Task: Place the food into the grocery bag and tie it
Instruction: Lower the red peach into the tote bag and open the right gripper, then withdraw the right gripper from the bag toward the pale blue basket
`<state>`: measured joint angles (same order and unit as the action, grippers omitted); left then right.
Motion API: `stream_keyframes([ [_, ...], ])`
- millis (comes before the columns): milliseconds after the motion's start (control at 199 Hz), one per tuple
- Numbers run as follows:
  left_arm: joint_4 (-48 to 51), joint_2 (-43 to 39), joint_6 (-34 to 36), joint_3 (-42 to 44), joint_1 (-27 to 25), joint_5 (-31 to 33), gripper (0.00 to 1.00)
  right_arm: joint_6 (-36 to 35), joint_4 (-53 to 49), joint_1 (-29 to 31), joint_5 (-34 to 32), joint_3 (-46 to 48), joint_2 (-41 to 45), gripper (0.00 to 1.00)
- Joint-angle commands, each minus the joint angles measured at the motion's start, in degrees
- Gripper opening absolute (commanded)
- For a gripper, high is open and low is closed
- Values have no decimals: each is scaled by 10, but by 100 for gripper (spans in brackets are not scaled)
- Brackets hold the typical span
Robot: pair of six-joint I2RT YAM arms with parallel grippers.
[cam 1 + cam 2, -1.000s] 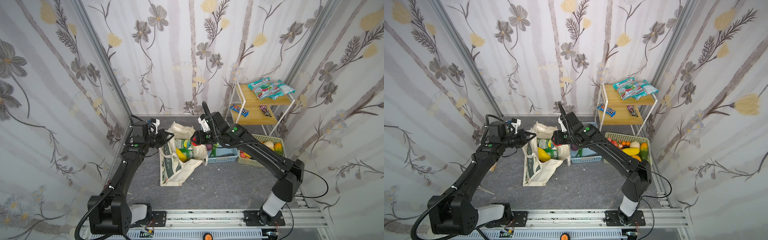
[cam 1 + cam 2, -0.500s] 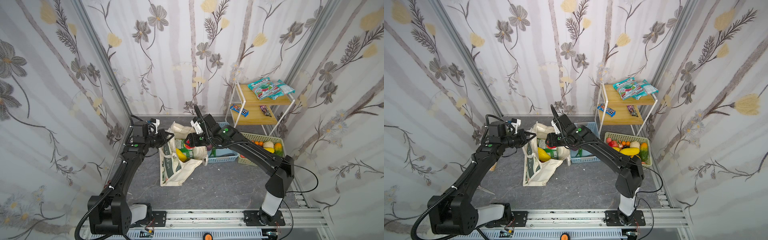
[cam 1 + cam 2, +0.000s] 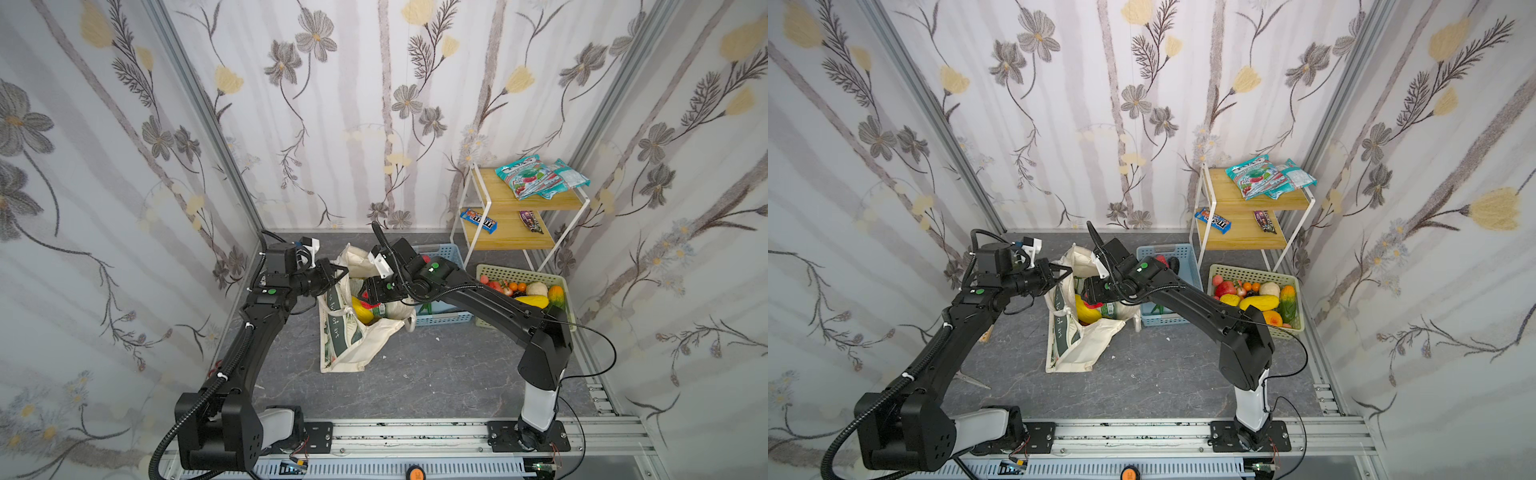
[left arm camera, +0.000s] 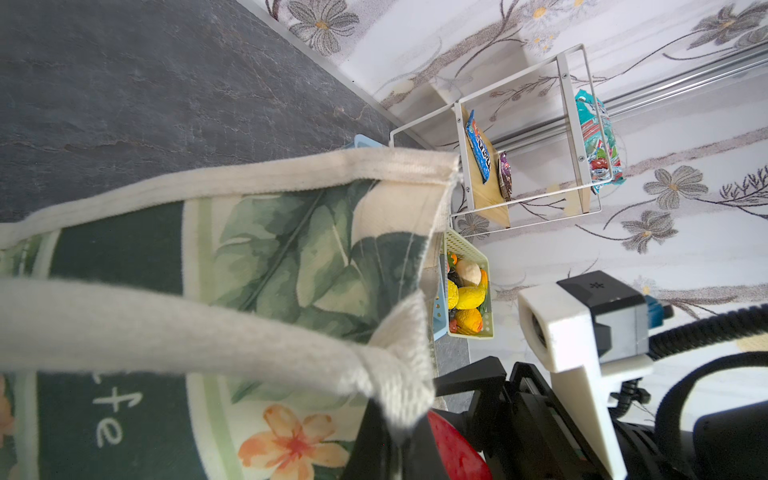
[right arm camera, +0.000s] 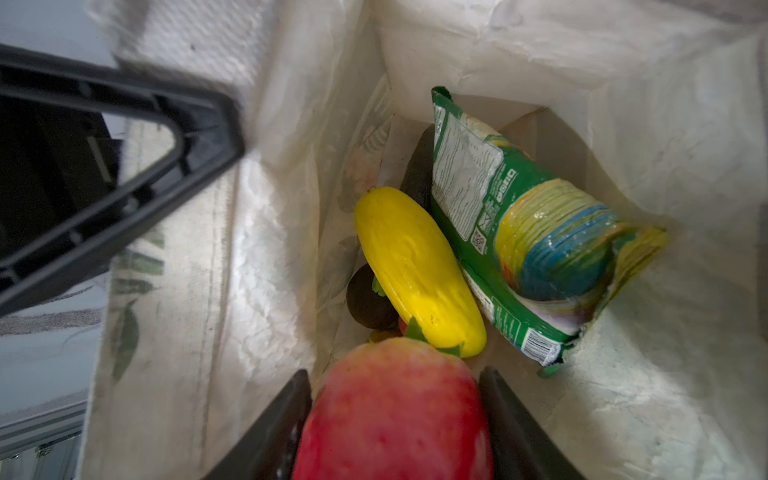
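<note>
While pinching the rim of the bag (image 3: 353, 345) in the tight-pressed left claw (image 3: 334, 275), held its mouth open on the table (image 3: 415, 374), just beside the blue basket (image 3: 440, 319). Gripped a red fruit (image 5: 395, 411) between the part-spread jaws of the right claw (image 5: 395, 376), just over the bag's mouth. Found inside, packed together at the bottom: a yellow fruit (image 5: 415, 270), a green packet (image 5: 519, 232) touching it, and a dark fruit (image 5: 368, 299) partly under the yellow one.
</note>
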<state>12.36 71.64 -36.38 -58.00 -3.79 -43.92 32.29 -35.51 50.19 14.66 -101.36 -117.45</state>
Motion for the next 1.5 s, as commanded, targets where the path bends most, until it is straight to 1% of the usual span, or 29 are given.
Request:
stream_keyframes([
  [0,-10,-1,4,-4,0,-6,0,-4,24,1,4,2,-10,61],
  [662,-9,1,6,-4,0,-6,0,-12,45,1,18,34,-45,63],
  [762,-10,2,6,-6,0,-7,0,-15,52,1,26,39,-50,64],
  [903,-7,2,7,-9,0,-7,0,-20,60,1,34,47,-52,70],
  [1134,-6,2,9,-11,0,-7,0,-23,80,-1,44,63,-42,75],
  [1500,-6,2,10,-10,1,-6,0,-31,89,-9,54,69,16,78],
])
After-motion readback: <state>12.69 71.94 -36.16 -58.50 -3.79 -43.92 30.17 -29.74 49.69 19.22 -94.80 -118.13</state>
